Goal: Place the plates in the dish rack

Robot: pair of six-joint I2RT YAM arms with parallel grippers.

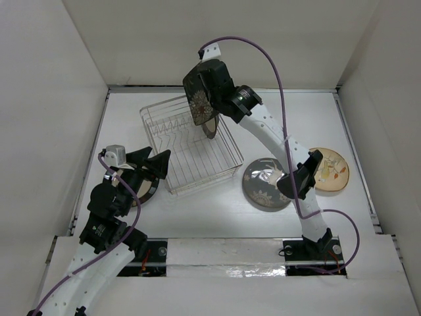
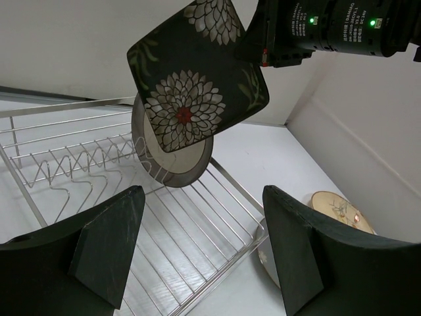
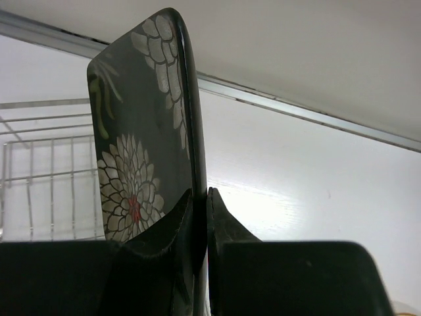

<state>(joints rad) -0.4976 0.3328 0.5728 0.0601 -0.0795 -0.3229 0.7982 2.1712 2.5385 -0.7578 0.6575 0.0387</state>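
Observation:
My right gripper (image 1: 206,92) is shut on the rim of the dark square plate with white flowers (image 1: 195,97). It holds the plate on edge above the far right end of the silver wire dish rack (image 1: 172,172). The plate also shows in the right wrist view (image 3: 131,164), pinched in the gripper (image 3: 200,197), and in the left wrist view (image 2: 197,72). A round plate with a dark-banded rim and cream face (image 2: 172,164) stands upright in the rack just below it. My left gripper (image 1: 152,162) is open and empty above a dark-rimmed, tan-centred plate (image 1: 143,189) left of the rack.
A grey floral plate (image 1: 265,185) lies flat right of the rack, partly under the right arm. A tan plate (image 1: 330,170) lies further right and shows in the left wrist view (image 2: 339,209). White walls enclose the table on three sides.

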